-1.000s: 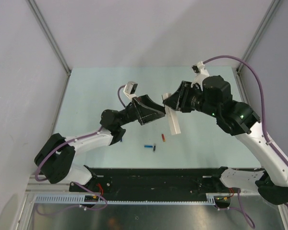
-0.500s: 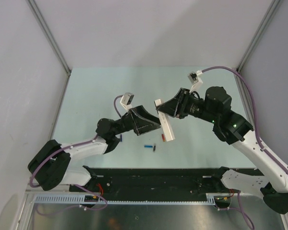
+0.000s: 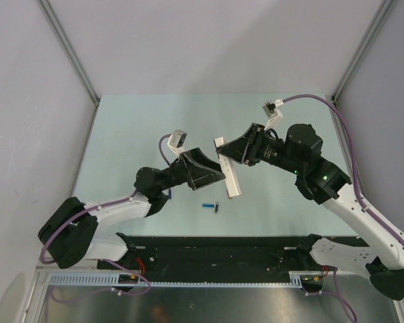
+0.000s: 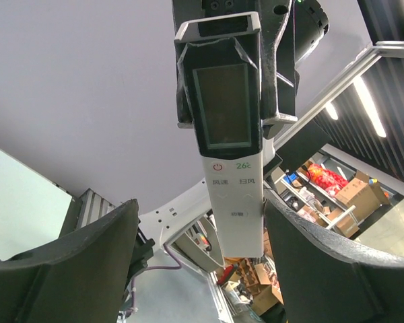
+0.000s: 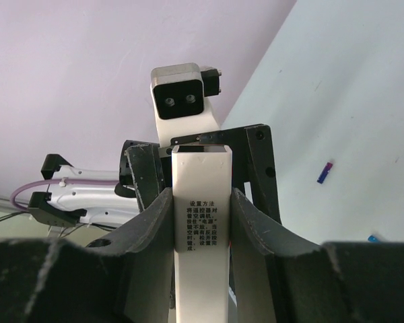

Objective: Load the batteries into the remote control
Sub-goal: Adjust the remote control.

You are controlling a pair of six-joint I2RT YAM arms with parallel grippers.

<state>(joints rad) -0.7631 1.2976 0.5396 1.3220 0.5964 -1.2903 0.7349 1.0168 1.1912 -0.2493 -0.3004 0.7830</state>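
Note:
The remote control (image 3: 227, 169), a slim white bar, hangs above the table with my right gripper (image 3: 223, 153) shut on its upper part. In the right wrist view the fingers (image 5: 148, 222) press both sides of the remote control (image 5: 202, 229), label side showing. My left gripper (image 3: 221, 176) is open around its lower end. In the left wrist view the remote control (image 4: 230, 168) shows its screen, close against the right finger (image 4: 323, 262) and far from the left one. Three batteries show on the table, two blue (image 3: 207, 205) and one black (image 3: 216, 208).
The pale green table (image 3: 135, 128) is walled by grey panels with metal posts at the back corners. A black rail (image 3: 215, 245) with both arm bases runs along the near edge. The right wrist view shows small blue batteries (image 5: 324, 172) on the table at the right.
My right arm has carried the remote control a little to the left. The left gripper has narrowed a little around its lower end. The red battery is now hidden.

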